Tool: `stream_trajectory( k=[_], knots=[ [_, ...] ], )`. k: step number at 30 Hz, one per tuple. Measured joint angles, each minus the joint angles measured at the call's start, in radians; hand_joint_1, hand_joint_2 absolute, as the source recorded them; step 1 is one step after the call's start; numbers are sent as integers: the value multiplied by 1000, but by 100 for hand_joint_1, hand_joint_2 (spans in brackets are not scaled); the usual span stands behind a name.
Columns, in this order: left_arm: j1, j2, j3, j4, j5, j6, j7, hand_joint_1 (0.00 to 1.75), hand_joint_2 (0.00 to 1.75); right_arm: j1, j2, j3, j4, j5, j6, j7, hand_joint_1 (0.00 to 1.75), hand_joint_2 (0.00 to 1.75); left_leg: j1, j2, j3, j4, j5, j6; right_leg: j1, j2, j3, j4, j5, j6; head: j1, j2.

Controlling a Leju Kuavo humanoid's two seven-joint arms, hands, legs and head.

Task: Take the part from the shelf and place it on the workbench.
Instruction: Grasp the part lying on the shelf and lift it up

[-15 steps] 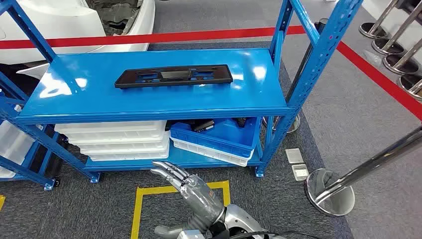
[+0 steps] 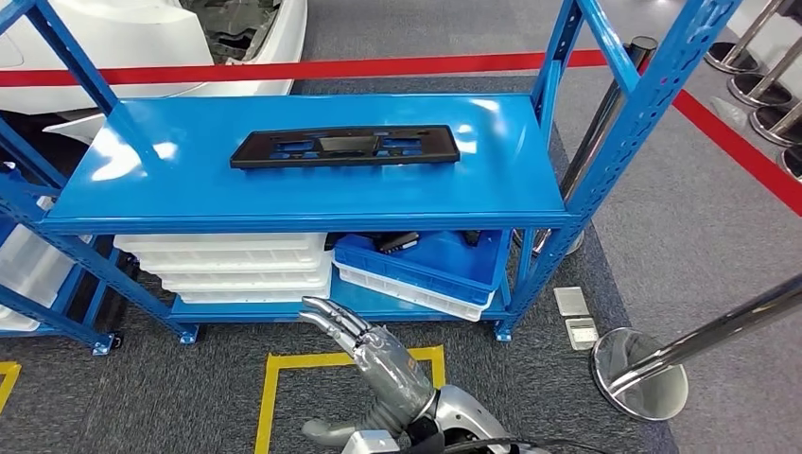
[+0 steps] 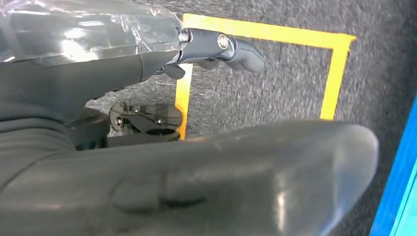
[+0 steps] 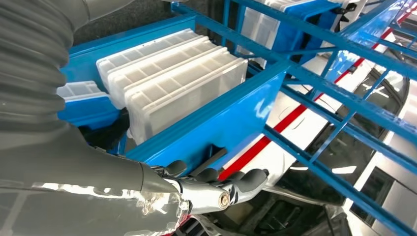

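Observation:
The part is a long, flat black plastic frame lying on the top board of the blue shelf, towards the back. My right hand is raised in front of the shelf, at about the height of its top board. Its fingers are stretched out towards the shelf and hold nothing. The right wrist view shows the same hand with straight fingers near the shelf's blue edge. My left hand hangs over the grey carpet with its fingers apart and nothing in it.
Stacked white trays and a blue bin on a tilted white tray fill the lower shelf. A yellow tape square marks the carpet before the shelf. A chrome stanchion base stands to the right. A white car is behind the shelf.
The whole picture has shifted slightly to the right, so the camera moved. The right hand keeps its outstretched pose and the part lies where it was.

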Motion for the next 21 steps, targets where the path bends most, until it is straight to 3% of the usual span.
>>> stream_trajectory(
  k=[2,3,5,6,7,8,10,11,12,15,17,19,21],
  knots=[
    [-2,-1,0,0,0,-1,-1,0,0,-1,0,-1,-1,1,0,0,0,175,-2,1,0,21,-14,-11,-9,-1,16,-14,0,-7,-3,0],
    [-2,0,0,0,0,-1,-1,0,0,-1,0,-1,-2,1,0,0,0,175,-1,2,-16,59,-33,-17,-14,-3,25,-21,-1,-10,-6,0],
    [-2,0,0,0,0,-1,-1,0,0,-1,0,-2,-2,3,-1,0,0,175,5,3,-81,178,-77,-27,-15,-5,37,-25,-10,-14,-12,0],
    [-1,0,0,0,0,-1,-1,0,0,-1,0,-2,-2,5,-3,2,0,175,8,3,-116,232,-88,-30,-15,-5,42,-25,-15,-14,-13,0],
    [0,0,0,0,0,-1,-1,0,0,1,-1,-2,-2,8,-5,4,0,175,10,3,-138,257,-81,-32,-15,-4,49,-25,-21,-13,-13,0],
    [1,0,0,0,0,-1,-1,0,0,2,-1,-2,-2,12,-8,6,0,175,11,4,-143,246,-54,-32,-16,-4,58,-25,-28,-12,-13,0],
    [2,0,-1,0,0,-1,-1,0,0,3,-2,-6,-3,21,-15,12,0,175,11,4,-108,138,31,-29,-18,-3,82,-26,-46,-6,-14,0],
    [1,-1,-2,0,0,-1,-1,0,0,4,-3,-9,-4,26,-20,15,0,175,9,4,-87,84,59,-26,-18,-2,92,-26,-56,-1,-16,0],
    [1,-1,-3,0,0,-1,0,0,0,5,-4,-13,-6,33,-25,19,0,175,6,5,-70,42,68,-21,-17,-2,98,-27,-63,3,-18,0],
    [1,-1,-6,0,0,-3,2,0,0,12,-9,-26,-16,59,-41,34,0,175,2,5,-49,3,45,0,-16,-3,106,-26,-64,19,-17,0],
    [1,-1,-7,0,0,-3,4,0,0,17,-13,-39,-23,82,-50,46,0,175,5,5,-29,-11,39,12,-18,-2,98,6,-66,28,-12,0],
    [0,-1,-9,-1,0,-4,5,0,0,22,-20,-54,-30,107,-59,62,0,175,7,5,-7,-22,31,23,-18,-2,42,104,-91,32,-4,0],
    [0,-1,-13,-1,0,-6,6,0,0,33,-29,-70,-37,129,-65,79,0,175,6,5,11,-26,17,30,-17,-2,-46,218,-129,33,1,0]
  ],
)
